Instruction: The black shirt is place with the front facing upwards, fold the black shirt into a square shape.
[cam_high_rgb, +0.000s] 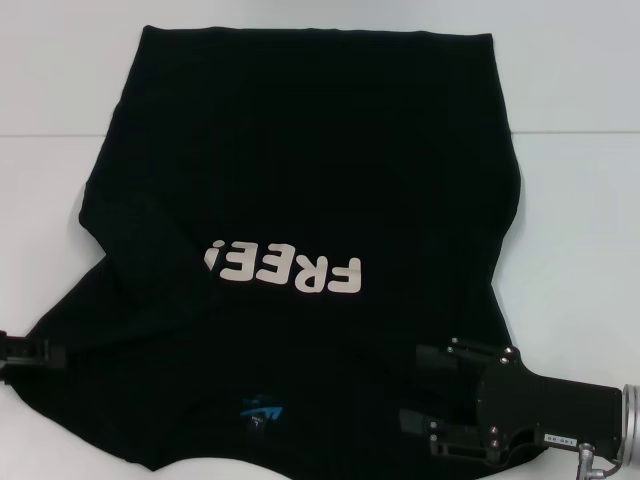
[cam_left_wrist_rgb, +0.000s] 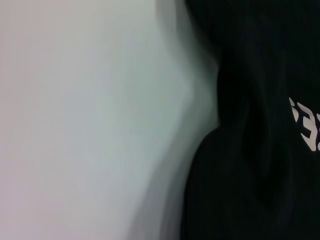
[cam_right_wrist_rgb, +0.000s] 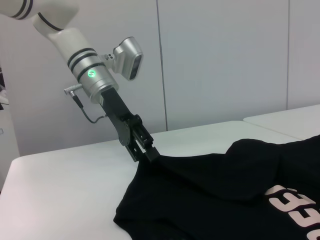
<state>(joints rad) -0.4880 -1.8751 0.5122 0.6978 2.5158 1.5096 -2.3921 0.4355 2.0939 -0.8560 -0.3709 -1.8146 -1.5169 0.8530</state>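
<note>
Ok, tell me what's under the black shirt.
The black shirt lies on a white table, visible all round it. The left gripper is open at its edge; the right gripper sits at the near edge. Anything beneath the cloth is hidden.

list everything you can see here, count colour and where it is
black shirt: one, black with white "FREE!" letters and a small blue logo, spread front up over the table, its left side lying on the surface
table: one, white, under and around the shirt
wall: pale grey panels, behind the table in the right wrist view
left hand: one, black on a white and silver arm, at the shirt's left edge near the robot, fingers open
right hand: one, black, over the shirt's near right part, fingers spread with shirt cloth between them
</note>
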